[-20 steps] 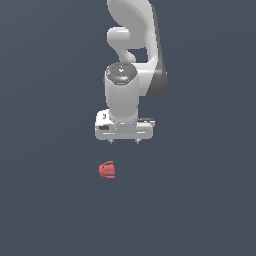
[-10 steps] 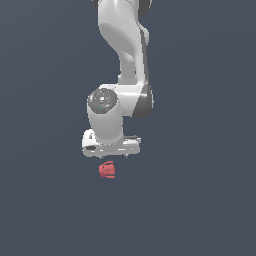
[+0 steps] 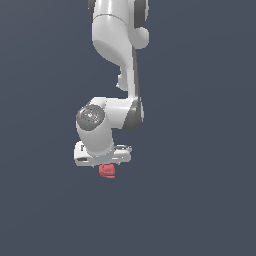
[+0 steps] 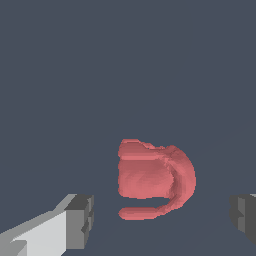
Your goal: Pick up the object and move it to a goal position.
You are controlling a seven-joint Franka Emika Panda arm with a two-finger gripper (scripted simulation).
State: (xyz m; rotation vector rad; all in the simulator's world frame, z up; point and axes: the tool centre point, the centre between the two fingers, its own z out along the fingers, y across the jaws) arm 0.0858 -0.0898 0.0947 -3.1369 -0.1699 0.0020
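Note:
The object (image 3: 107, 171) is a small red lumpy thing lying on the dark grey surface. In the exterior view the white gripper's body covers its upper part. In the wrist view the object (image 4: 154, 177) lies between the two dark fingertips, touching neither. My gripper (image 4: 162, 215) is open, with its jaws wide apart on either side of the object. One finger (image 4: 80, 221) shows fully; the other finger (image 4: 244, 216) shows only at the frame's edge. In the exterior view the fingers are hidden under the hand.
The white arm (image 3: 117, 45) comes down from the top of the exterior view. The dark grey surface (image 3: 200, 200) shows nothing else.
The gripper has moved toward the exterior view's left and lower, from apart from the object to right over it. The object has not moved.

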